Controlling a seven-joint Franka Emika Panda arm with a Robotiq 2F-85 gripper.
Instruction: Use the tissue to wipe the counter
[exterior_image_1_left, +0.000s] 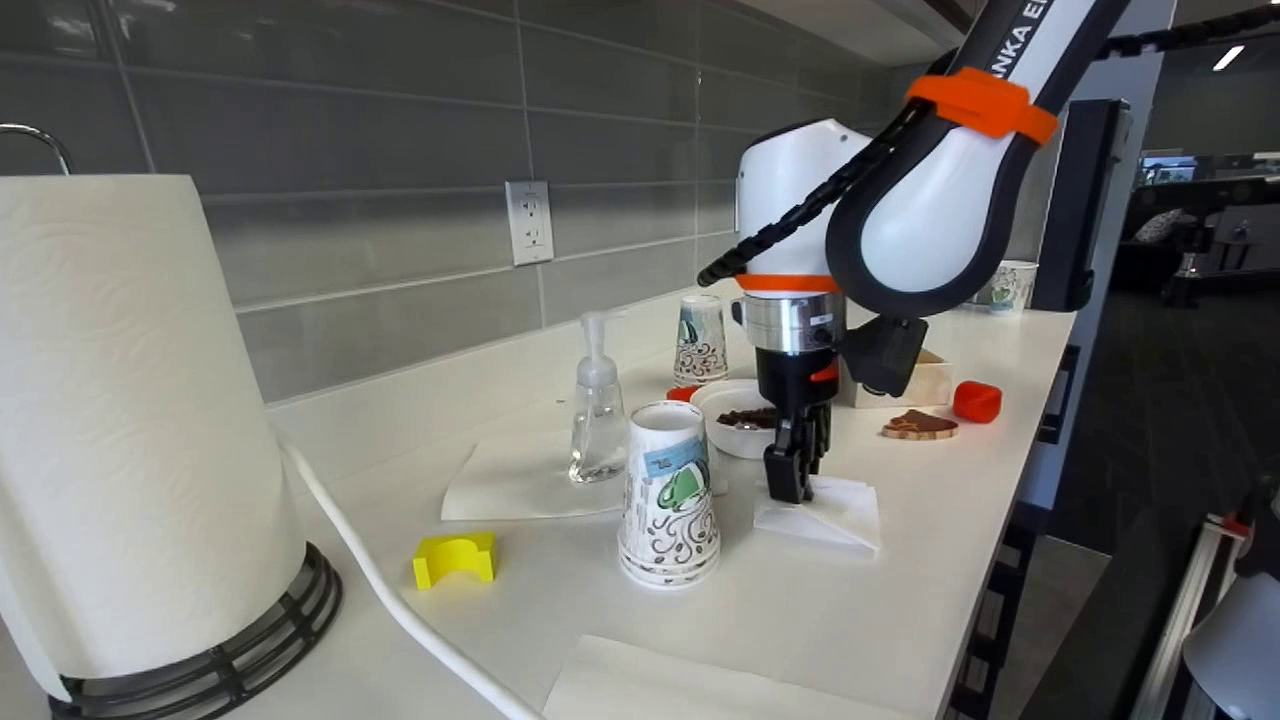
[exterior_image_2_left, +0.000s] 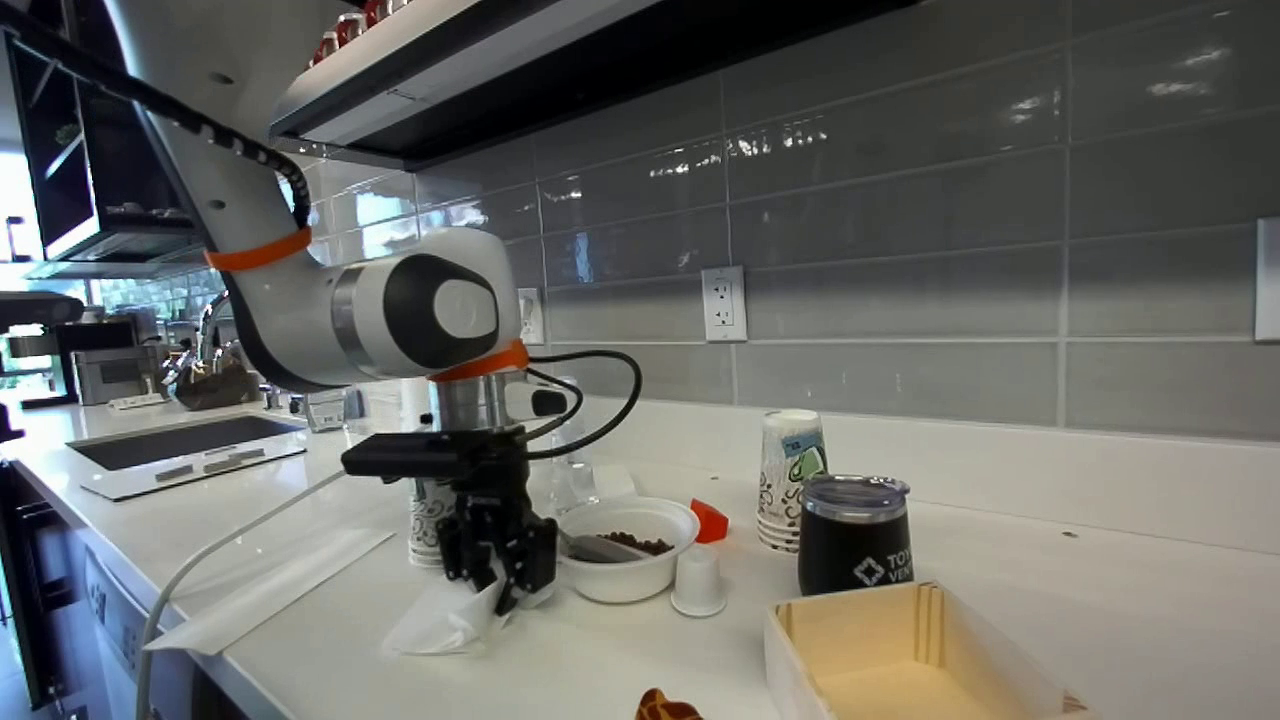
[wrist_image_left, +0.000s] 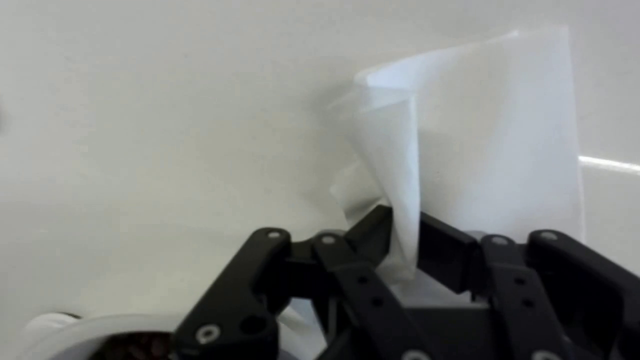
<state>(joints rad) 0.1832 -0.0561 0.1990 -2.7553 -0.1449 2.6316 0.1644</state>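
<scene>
The tissue (exterior_image_1_left: 840, 510) is a white, folded, rumpled napkin lying on the off-white counter (exterior_image_1_left: 840, 620). It also shows in an exterior view (exterior_image_2_left: 440, 622) and in the wrist view (wrist_image_left: 500, 140), where its flat part spreads to the right. My gripper (exterior_image_1_left: 795, 490) points down at the tissue, low over the counter. In the wrist view, the fingers (wrist_image_left: 406, 235) are shut on a raised fold of the tissue, pinched between the two tips. The fingers and the gripper body hide part of the tissue.
A stack of printed cups (exterior_image_1_left: 670, 500) and a white bowl (exterior_image_2_left: 625, 585) with brown bits stand close to my gripper. A white pod (exterior_image_2_left: 698, 580), a wooden box (exterior_image_2_left: 900, 690), a soap bottle (exterior_image_1_left: 598, 430), a yellow block (exterior_image_1_left: 455, 558) and a paper-towel roll (exterior_image_1_left: 130, 430) are also on the counter.
</scene>
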